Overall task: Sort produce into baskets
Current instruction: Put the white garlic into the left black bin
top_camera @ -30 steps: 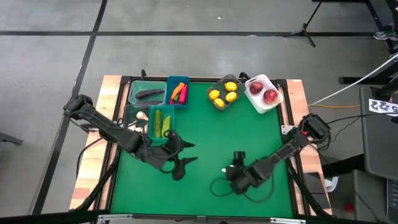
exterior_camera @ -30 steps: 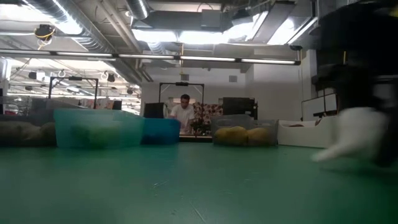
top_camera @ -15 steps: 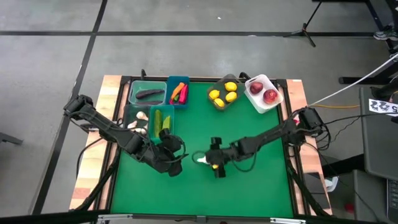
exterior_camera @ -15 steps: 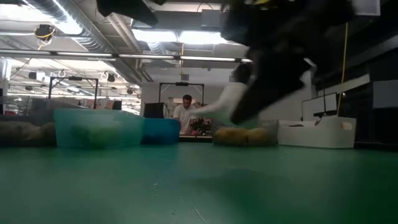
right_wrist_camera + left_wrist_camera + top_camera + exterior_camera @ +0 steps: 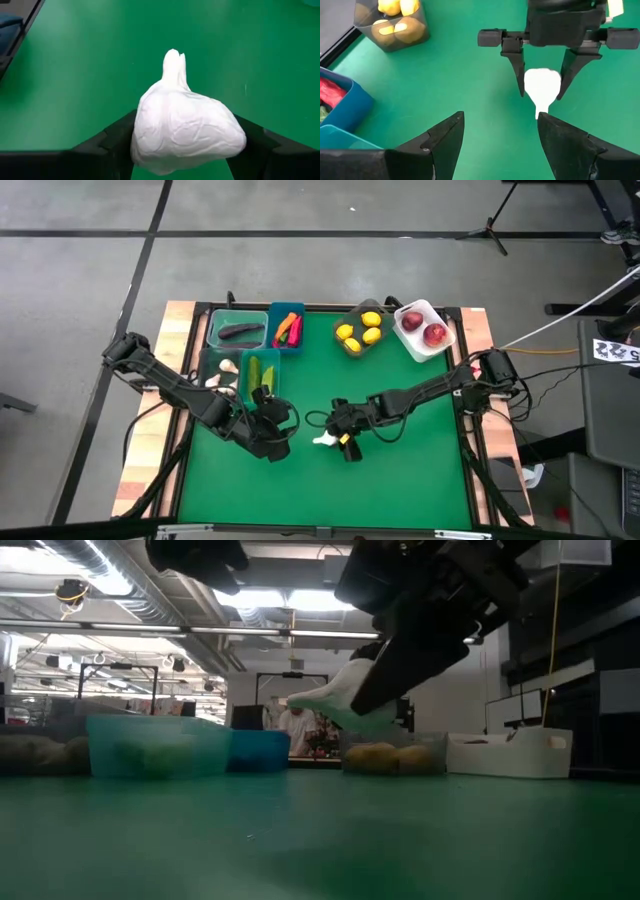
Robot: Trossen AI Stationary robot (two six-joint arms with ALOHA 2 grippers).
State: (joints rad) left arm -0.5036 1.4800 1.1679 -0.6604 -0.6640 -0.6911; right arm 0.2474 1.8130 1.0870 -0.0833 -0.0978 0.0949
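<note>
The right gripper [image 5: 333, 438] was clamped on a white garlic bulb [image 5: 541, 86], stem forward, presumably for a handoff. The left gripper [image 5: 283, 423], fingers spread and empty, sat at its nine o'clock, probably to receive it.

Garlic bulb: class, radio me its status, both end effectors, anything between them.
Right end effector shut on garlic bulb, held above green mat. Left end effector open, facing it. Nothing between them.

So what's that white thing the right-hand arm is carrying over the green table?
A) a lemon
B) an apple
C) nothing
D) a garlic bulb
D: the right gripper is clamped on a white garlic bulb, stem pointing forward, held above the mat.
</note>
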